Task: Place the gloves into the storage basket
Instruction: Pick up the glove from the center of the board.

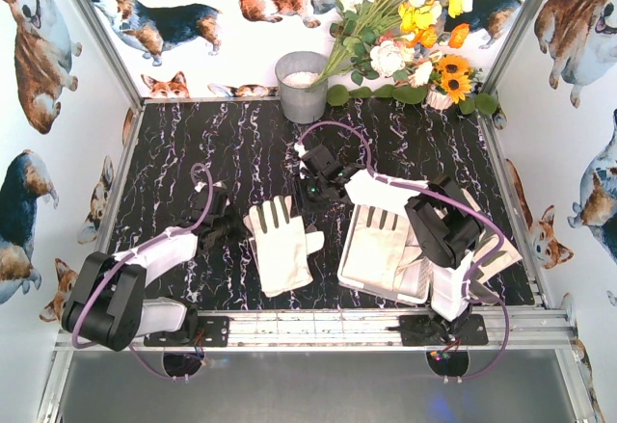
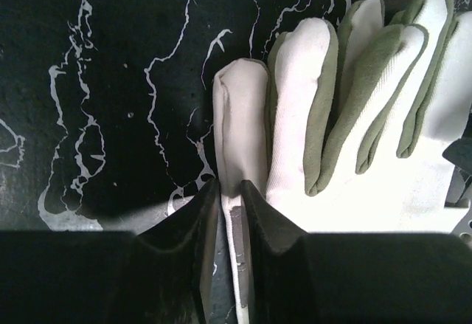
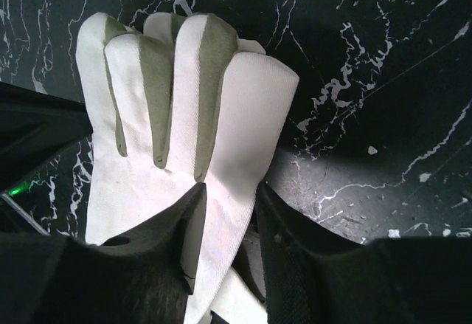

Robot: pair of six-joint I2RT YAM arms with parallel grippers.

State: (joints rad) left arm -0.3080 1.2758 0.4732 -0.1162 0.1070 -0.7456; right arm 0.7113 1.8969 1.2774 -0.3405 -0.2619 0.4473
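A cream-white glove (image 1: 280,242) with grey-green finger sides lies fingers-away on the black marble table, left of the storage basket (image 1: 344,261). A second glove seems stacked under it. My left gripper (image 1: 224,219) is at its left edge. In the left wrist view the gripper (image 2: 230,187) is shut on the outermost finger of the glove (image 2: 310,117). My right gripper (image 1: 310,199) is at the glove's right side. In the right wrist view the gripper (image 3: 227,191) closes on the edge of the glove (image 3: 169,110). More gloves (image 1: 384,240) lie in the basket.
A grey metal bucket (image 1: 302,86) stands at the back centre with a bunch of artificial flowers (image 1: 405,28) to its right. Corgi-printed walls close in three sides. A metal rail (image 1: 318,325) runs along the near edge. The right arm's elbow (image 1: 439,225) hangs over the basket.
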